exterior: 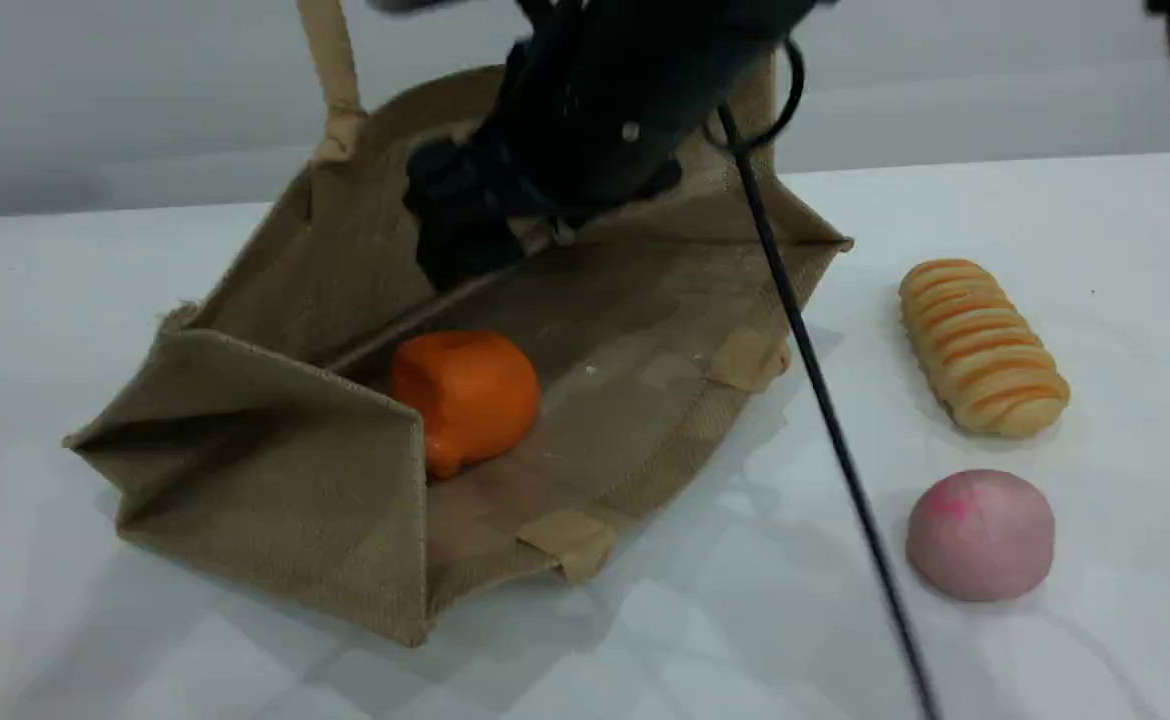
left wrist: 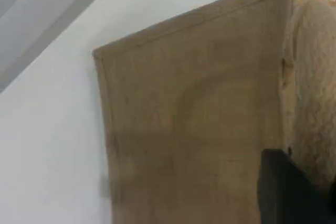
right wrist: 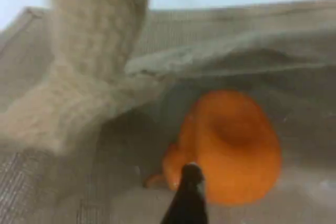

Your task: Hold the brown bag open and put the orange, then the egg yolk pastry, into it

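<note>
The brown bag (exterior: 275, 480) lies on its side on the white table, mouth facing right and toward the camera. One beige handle (exterior: 330, 70) rises taut out of the top edge. In the left wrist view that handle (left wrist: 315, 93) runs down beside the bag's wall (left wrist: 194, 129) to my left fingertip (left wrist: 286, 192), which is shut on it. The orange (exterior: 465, 400) rests inside on the bag's lower wall. My right gripper (exterior: 450, 250) hangs open inside the mouth, just above the orange (right wrist: 231, 145) and apart from it. The egg yolk pastry is out of view.
A long orange-striped bread roll (exterior: 983, 347) and a pink round bun (exterior: 980, 535) lie on the table to the right of the bag. A black cable (exterior: 825, 400) slants down from the right arm between the bag and these two.
</note>
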{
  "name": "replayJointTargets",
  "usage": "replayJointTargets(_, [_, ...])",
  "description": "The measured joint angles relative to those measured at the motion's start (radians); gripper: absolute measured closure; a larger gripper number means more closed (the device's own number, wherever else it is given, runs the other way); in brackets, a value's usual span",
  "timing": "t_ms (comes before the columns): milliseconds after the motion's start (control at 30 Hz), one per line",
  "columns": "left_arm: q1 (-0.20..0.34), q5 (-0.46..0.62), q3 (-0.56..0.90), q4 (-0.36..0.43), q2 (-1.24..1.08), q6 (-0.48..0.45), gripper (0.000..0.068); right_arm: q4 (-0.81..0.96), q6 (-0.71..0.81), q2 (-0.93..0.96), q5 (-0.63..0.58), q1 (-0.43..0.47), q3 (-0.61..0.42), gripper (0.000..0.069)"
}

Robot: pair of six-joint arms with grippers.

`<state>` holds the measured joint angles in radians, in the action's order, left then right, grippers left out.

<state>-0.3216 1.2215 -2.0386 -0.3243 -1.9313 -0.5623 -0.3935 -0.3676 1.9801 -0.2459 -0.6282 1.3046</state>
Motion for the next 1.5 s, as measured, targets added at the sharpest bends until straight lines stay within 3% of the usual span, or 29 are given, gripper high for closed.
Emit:
replayJointTargets(300, [0.017, 0.002, -0.060, 0.014, 0.001, 0.030, 0.0604, 0.024, 0.000, -0.115, -0.129, 0.090, 0.000, 0.0121])
replayJointTargets(533, [0.114, 0.001, -0.060, 0.010, 0.015, 0.072, 0.0604, 0.029, 0.000, -0.126, -0.169, 0.141, 0.000, 0.0121])
replayJointTargets(733, [0.210, 0.001, -0.059, 0.003, 0.054, 0.072, 0.0604, 0.037, 0.000, -0.121, -0.123, 0.140, 0.000, 0.0121])
replayJointTargets(933, [0.296, 0.002, -0.057, -0.081, 0.084, 0.065, 0.0604, 0.034, 0.000, -0.086, -0.087, 0.140, 0.000, 0.0121])
replayJointTargets(1333, [0.300, 0.001, -0.057, -0.157, 0.084, 0.042, 0.0604, 0.029, 0.001, 0.078, 0.028, 0.143, 0.002, 0.0121])
replayJointTargets(1500, [0.300, 0.001, -0.057, -0.163, 0.084, 0.043, 0.0604, 0.029, 0.038, 0.148, -0.042, 0.181, 0.053, 0.0121])
